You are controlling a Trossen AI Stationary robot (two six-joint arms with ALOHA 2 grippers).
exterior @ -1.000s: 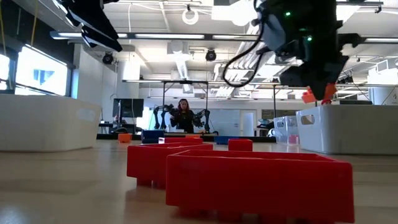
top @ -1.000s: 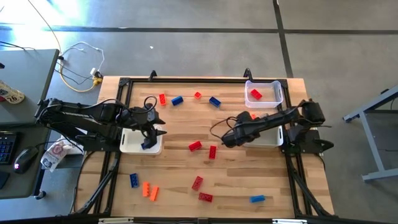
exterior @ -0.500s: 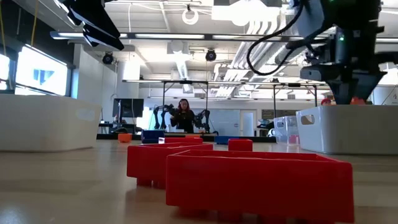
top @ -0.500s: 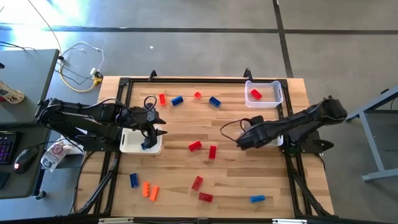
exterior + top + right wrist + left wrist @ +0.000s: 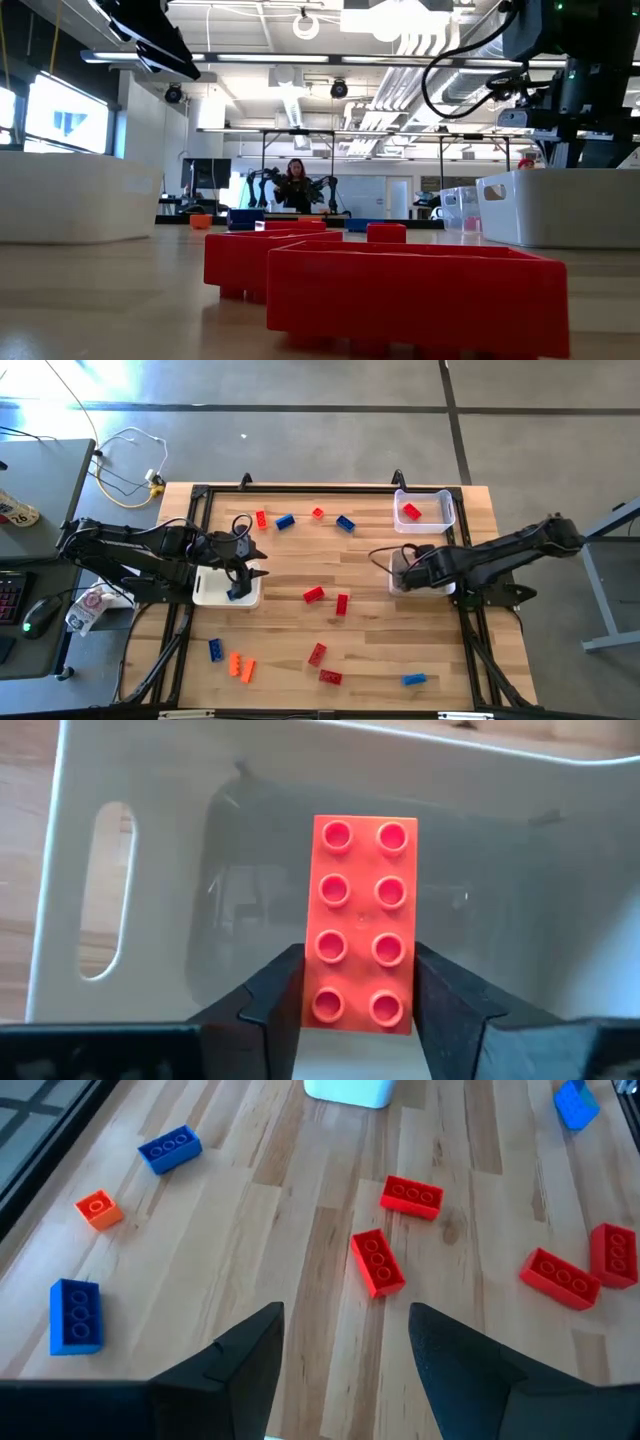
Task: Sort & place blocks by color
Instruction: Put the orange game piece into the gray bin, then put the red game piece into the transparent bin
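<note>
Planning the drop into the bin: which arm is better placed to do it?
Right. Its pincer has an orange block between its fingers above the white bin; the left pincer is open over the table, empty.

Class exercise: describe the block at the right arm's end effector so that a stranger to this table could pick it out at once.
Start at the white bin on the table's right side, nearer the front than the clear bin. The right end effector hangs over it, its fingers flanking an orange block. It has eight studs in two rows and is the only block over a bin.
</note>
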